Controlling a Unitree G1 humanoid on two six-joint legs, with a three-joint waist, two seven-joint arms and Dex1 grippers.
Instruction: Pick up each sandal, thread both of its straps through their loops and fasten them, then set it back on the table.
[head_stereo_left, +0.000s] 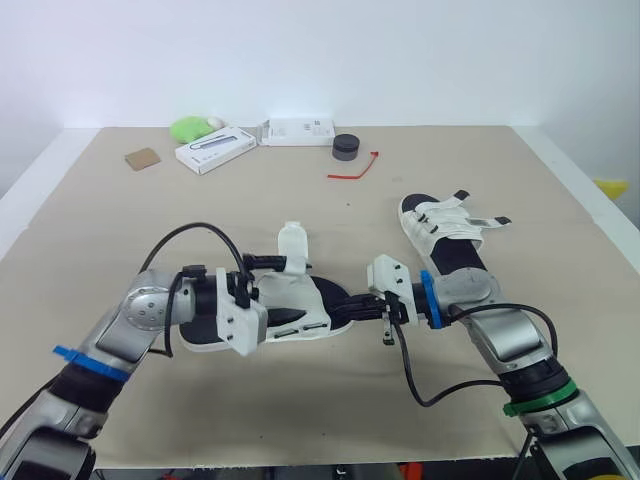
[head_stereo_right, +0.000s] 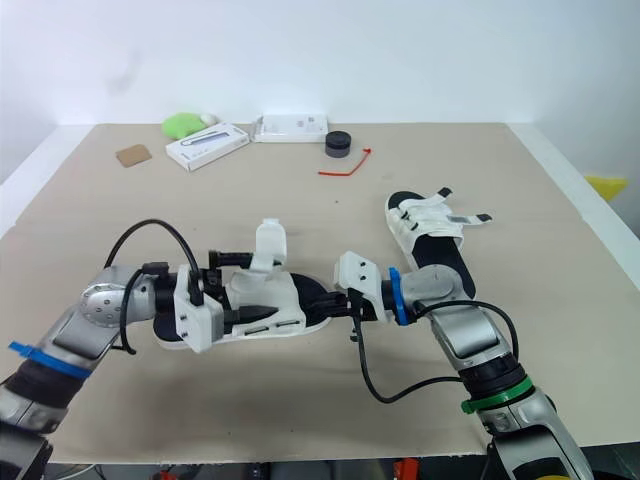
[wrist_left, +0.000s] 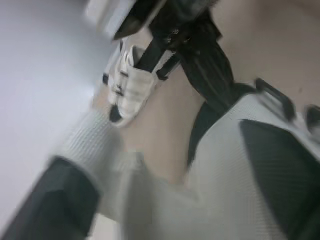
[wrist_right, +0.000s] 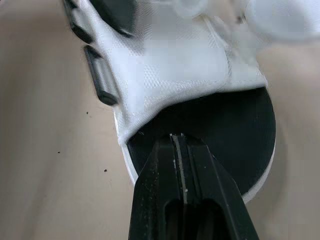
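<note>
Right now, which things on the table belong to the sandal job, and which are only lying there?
Job: middle sandal, right sandal.
Lying about: green lump, white box, white packet, black disc, red tie, brown card.

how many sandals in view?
2. One white-strapped, black-soled sandal is front centre of the beige table; the second sandal, same kind, lies farther back on the robot's right. No others seem hidden.

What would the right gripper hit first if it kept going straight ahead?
Probably the white strap band of the near sandal: the right gripper, shut, lies over the sandal's black footbed, tip aimed at the band's edge. Depth is hard to judge.
</note>
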